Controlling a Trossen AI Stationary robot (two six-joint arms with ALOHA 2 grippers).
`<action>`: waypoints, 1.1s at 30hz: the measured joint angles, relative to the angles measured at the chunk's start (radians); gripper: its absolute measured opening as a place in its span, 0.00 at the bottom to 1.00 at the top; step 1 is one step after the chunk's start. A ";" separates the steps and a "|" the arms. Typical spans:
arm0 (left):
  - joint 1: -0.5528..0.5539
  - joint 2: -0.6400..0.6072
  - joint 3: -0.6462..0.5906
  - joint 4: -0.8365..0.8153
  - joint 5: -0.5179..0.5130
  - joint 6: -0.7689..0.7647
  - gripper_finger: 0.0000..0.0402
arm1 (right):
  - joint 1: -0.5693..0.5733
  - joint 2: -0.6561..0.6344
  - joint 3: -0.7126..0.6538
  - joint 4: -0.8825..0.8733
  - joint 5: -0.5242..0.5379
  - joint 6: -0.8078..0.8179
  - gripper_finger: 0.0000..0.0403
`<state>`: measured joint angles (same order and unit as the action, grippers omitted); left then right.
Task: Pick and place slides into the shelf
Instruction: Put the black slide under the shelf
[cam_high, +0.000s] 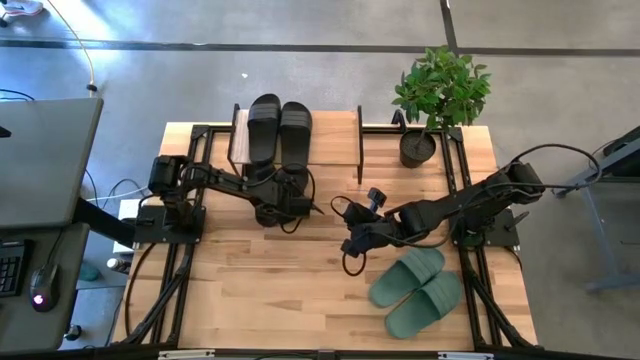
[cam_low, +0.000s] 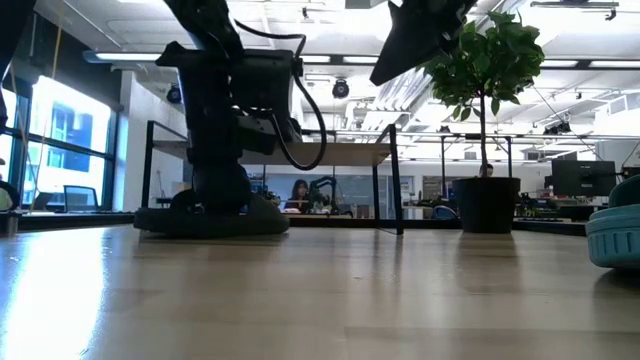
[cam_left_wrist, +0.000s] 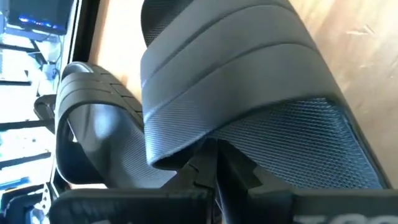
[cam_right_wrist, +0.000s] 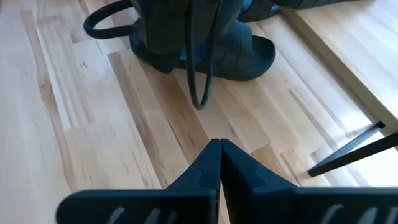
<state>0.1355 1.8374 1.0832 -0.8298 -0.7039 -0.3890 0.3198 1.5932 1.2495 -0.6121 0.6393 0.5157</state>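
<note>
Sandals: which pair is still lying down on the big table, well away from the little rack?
The green pair, side by side on the table near the right arm. The black pairs are at the rack: one on top, another under the left gripper.

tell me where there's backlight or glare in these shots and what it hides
Low view: bright windows and ceiling lights behind turn the left arm and the potted plant into silhouettes. Left wrist view: the black slide fills the frame, its strap showing soft sheen. High view: even light, mild sheen on the shelf.
</note>
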 joint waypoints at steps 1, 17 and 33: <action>-0.005 0.000 0.000 0.000 0.001 0.000 0.00 | 0.000 0.000 0.000 0.000 0.000 -0.001 0.00; -0.157 -0.029 0.000 -0.023 0.005 -0.018 0.11 | -0.011 0.000 0.000 0.002 -0.003 -0.022 0.00; -0.431 -0.379 0.043 -0.089 0.029 -0.061 0.26 | -0.106 0.014 -0.521 1.059 -0.173 0.170 0.00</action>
<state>-0.2956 1.4586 1.1259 -0.9184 -0.6749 -0.4497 0.2138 1.6075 0.7287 0.4473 0.4665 0.6860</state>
